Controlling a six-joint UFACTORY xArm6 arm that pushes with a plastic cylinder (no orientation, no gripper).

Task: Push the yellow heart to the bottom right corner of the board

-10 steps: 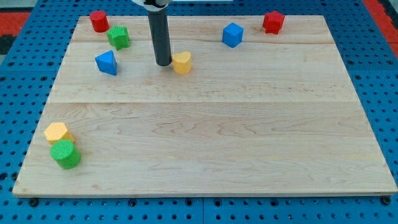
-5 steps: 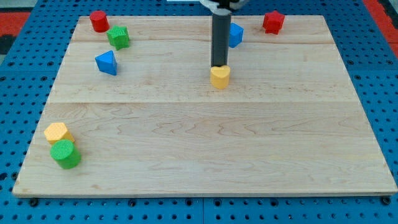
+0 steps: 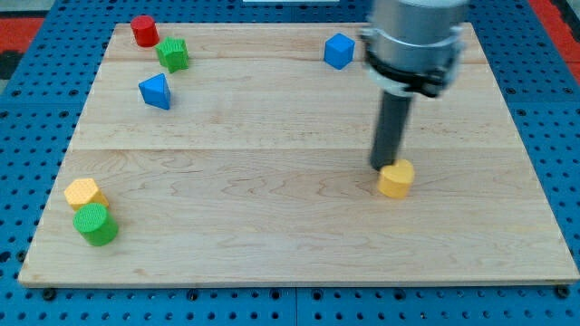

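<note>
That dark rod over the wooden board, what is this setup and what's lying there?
It is a robot arm ending in a plain rod; nothing is held, it only pushes. One camera looks down at the board. My tip touches the yellow heart from its upper left, in the board's right half. Top left sit a red cylinder, green block and blue pyramid; a blue cube sits at the top. Bottom left are a yellow hexagon and green cylinder.

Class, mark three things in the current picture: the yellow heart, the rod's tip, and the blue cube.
yellow heart point(image 3: 396, 179), camera view, on its top face.
my tip point(image 3: 381, 167), camera view, the rod's very end, at the heart's upper left.
blue cube point(image 3: 339, 51), camera view, on its front face.
</note>
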